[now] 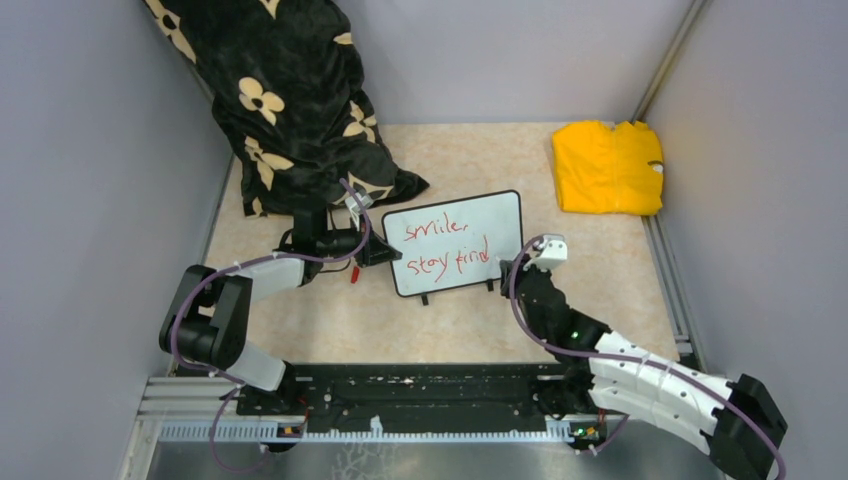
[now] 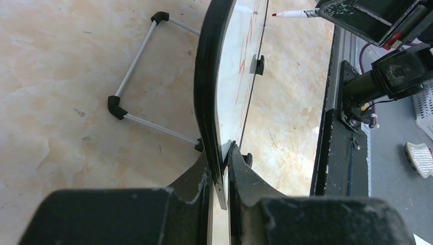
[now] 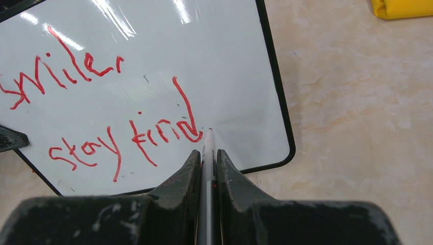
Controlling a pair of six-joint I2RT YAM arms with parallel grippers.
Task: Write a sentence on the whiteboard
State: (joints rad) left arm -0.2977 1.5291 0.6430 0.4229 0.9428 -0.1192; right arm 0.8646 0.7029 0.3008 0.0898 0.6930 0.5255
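Observation:
The whiteboard (image 1: pixel 490 215) stands tilted on two black feet mid-table, black-framed. The sentence (image 1: pixel 445 250), red scrawl in two lines, reads roughly "smile, stay kind"; it also shows in the right wrist view (image 3: pixel 122 140). My left gripper (image 1: pixel 383 252) is shut on the board's left edge; in the left wrist view the frame (image 2: pixel 207 92) runs edge-on between its jaws (image 2: pixel 220 166). My right gripper (image 1: pixel 518 266) is shut on a white red-tipped marker (image 3: pixel 208 153), whose tip sits just right of the last letter, at or just off the board (image 3: pixel 230 61).
A folded yellow cloth (image 1: pixel 607 166) lies at the back right. A black floral fabric (image 1: pixel 290 100) hangs at the back left, reaching the table behind the left arm. Grey walls close both sides. A black rail (image 1: pixel 420 385) runs along the near edge.

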